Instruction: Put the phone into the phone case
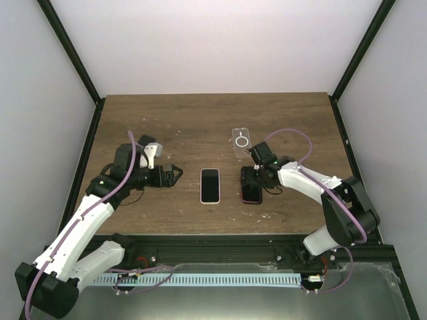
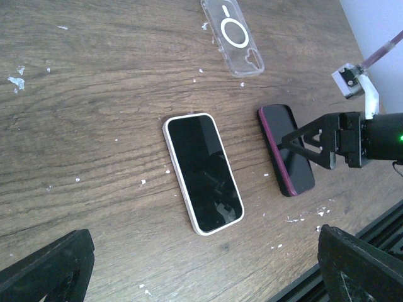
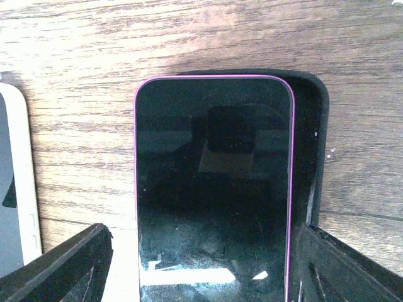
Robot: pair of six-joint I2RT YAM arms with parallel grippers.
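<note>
A dark phone with a magenta rim (image 3: 214, 170) lies screen up on a black phone case (image 3: 310, 126). It sits shifted left, so the case's right wall and top corner show beside it. My right gripper (image 3: 208, 264) stands open astride the phone's middle, one finger (image 3: 69, 264) left of it with a gap, the other (image 3: 343, 264) by the case wall. From above, that gripper (image 1: 253, 175) covers part of the phone (image 1: 251, 193). My left gripper (image 1: 175, 175) hangs open left of the phones, holding nothing.
A white-rimmed phone (image 1: 210, 185) lies screen up between the two grippers. A clear case with a white ring (image 1: 240, 141) rests farther back. White flecks dot the wooden table (image 1: 167, 127). A black rail (image 1: 220, 247) runs along the near edge.
</note>
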